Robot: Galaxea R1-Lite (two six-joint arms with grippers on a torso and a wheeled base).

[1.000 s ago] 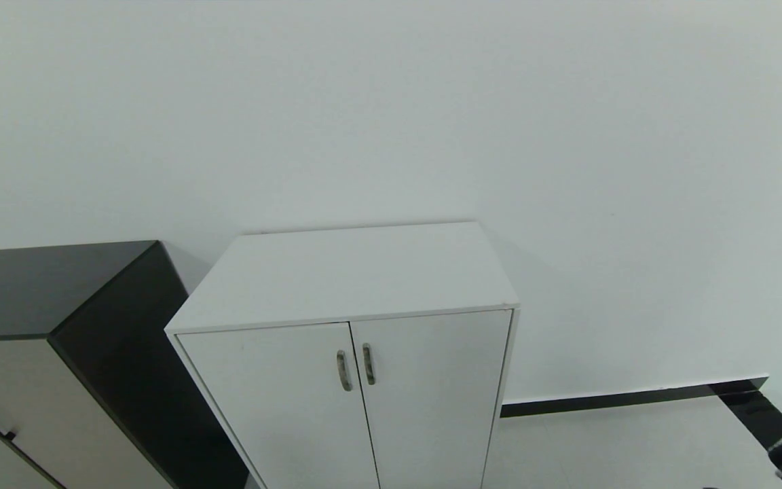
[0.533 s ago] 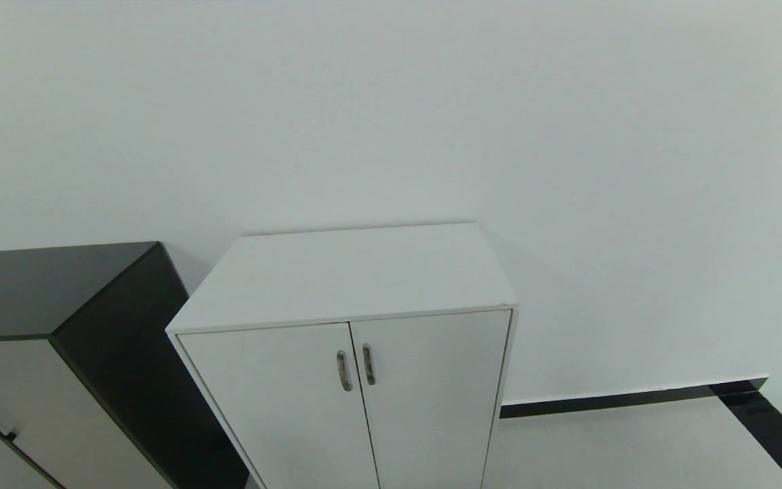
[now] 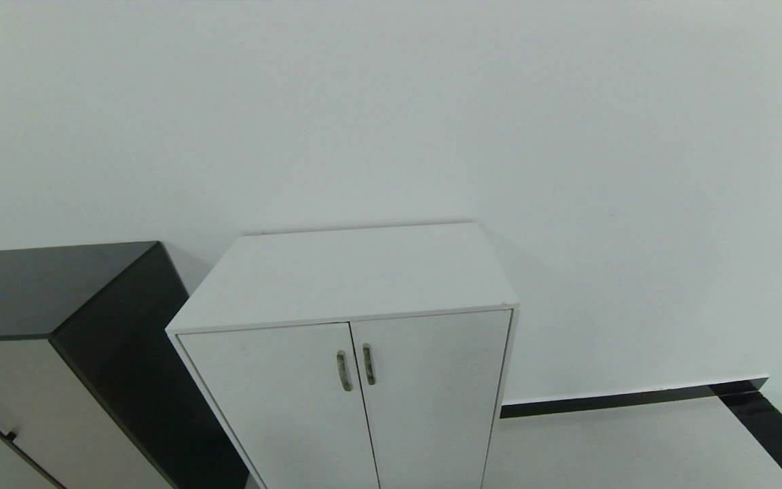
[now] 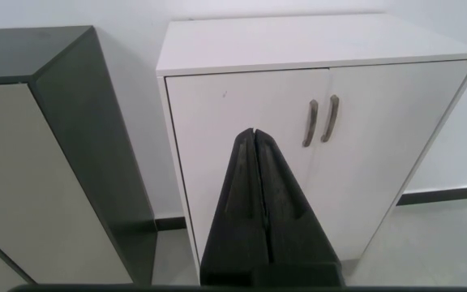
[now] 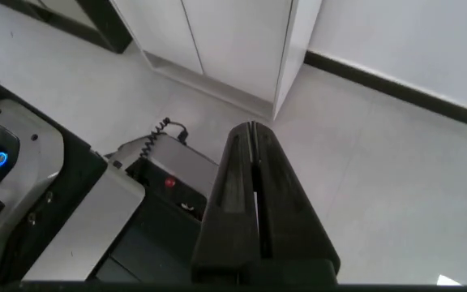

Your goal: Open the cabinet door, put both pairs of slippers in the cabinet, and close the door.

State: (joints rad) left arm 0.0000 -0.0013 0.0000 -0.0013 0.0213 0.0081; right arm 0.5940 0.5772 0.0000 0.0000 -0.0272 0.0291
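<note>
Now, nearest me, the right gripper (image 5: 254, 134) hangs low over the pale floor (image 5: 396, 178), its two black jaws pressed together on nothing, pointing down just short of the cabinet's foot. A second ago its dark body poked into the near right corner of the head view. It has since dropped out of that corner, so the right arm has drawn back rather than gone for a handle. A little farther in, the left gripper (image 4: 255, 142) is aimed at the left door, jaws likewise shut tight and empty, well apart from it. Beyond both stands the white two-door cabinet (image 3: 343, 272), against the far wall, both doors closed, its slim grey metal handles (image 3: 344, 370) side by side at the middle seam. A black-topped cabinet with a pale front (image 3: 58, 292) stands just left of it, and a black skirting strip (image 3: 635, 397) runs along the plain white wall (image 3: 391, 102) to the right. With neither gripper near a handle, I'd judge no door work is under way; whether the slippers are already inside I cannot tell.
</note>
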